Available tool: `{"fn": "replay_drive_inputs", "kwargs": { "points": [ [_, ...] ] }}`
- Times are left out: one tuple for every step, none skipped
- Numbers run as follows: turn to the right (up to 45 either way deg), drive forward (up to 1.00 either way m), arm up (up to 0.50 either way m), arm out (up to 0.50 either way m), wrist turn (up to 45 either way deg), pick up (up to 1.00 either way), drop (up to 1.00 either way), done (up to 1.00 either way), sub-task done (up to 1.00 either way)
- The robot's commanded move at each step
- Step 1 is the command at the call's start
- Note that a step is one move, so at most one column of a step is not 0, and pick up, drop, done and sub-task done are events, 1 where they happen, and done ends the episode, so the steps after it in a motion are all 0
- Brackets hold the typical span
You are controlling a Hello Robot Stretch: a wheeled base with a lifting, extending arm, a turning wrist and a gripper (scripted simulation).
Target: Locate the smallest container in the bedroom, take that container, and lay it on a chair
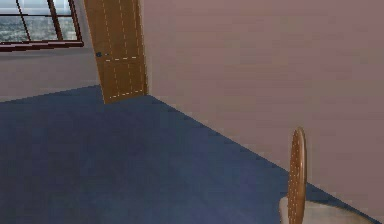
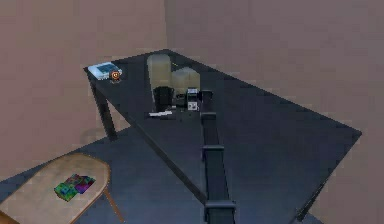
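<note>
Gripper (image 2: 163, 98) at the table's (image 2: 280, 130) far corner, beside two pale containers; whether its fingers are spread or pressed together can't be told.
On the table just beyond the gripper stands the shorter pale container (image 2: 184, 80), upright, with the taller pale container (image 2: 160, 67) beside it, nearer the table's corner. The shorter is probably the target. Whether anything is held can't be told. A wooden chair seat (image 2: 50, 180) sits off the table's left long side.
</note>
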Motion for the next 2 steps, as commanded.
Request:
{"fn": "replay_drive_inputs", "kwargs": {
  "points": [
    [0.0,0.00,0.20,0.00,0.0,0.00,0.00,0.00,0.00],
    [0.0,0.00,0.00,0.00,-45.0,0.00,0.00,0.00,0.00]
  ]
}}
